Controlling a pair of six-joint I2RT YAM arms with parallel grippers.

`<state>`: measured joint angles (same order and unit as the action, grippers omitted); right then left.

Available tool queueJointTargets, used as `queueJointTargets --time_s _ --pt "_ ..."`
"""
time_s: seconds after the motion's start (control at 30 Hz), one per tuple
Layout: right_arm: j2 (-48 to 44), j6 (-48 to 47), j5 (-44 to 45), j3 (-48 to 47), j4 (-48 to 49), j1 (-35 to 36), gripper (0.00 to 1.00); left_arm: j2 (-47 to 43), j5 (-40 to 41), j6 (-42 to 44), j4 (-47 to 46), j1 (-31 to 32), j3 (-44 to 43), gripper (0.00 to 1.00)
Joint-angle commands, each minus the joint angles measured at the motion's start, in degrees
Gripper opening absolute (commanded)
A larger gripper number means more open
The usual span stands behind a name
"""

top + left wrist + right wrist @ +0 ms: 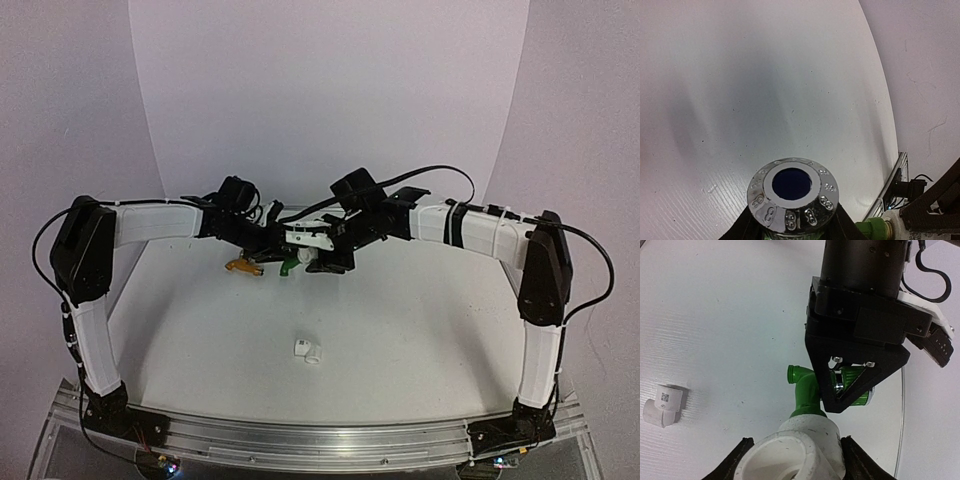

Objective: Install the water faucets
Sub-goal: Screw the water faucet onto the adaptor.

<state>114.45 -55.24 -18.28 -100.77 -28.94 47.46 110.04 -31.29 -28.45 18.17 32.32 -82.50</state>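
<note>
L end effector (pixel 796 222) pinches green faucet (pixel 802 392) at knob; R end effector (pixel 796 460) pinches white fitting (pixel 810 432). Faucet axis approx. along far edge, spout twd near edge.

You have little to read here. In the left wrist view, the chrome cap (pixel 792 192) carries raised marks around its rim, shaped like 8s or 3s; you cannot tell which. The white fitting (pixel 662 405) lying on the counter (pixel 715 315) bears a small printed code label, too fine to read.
</note>
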Motion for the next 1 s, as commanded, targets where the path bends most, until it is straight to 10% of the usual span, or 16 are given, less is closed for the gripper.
queueJointTargets --time_s 0.0,0.4,0.67,0.97 --pt "1.24 3.16 1.55 -2.52 2.31 0.76 0.54 0.68 -0.47 0.50 -1.19 0.20 -4.39 0.00" --pt "2.86 27.45 7.59 -2.15 6.83 0.88 0.20 -1.79 8.77 -1.21 -2.46 0.22 -4.46 0.00" --pt "3.54 73.35 23.01 -1.42 8.73 0.92 0.01 -8.19 23.58 -7.23 -14.19 0.64 1.56 0.00" --pt "1.24 113.92 22.25 -0.98 8.39 0.81 0.04 -11.79 42.13 -6.52 -25.54 5.56 6.52 0.00"
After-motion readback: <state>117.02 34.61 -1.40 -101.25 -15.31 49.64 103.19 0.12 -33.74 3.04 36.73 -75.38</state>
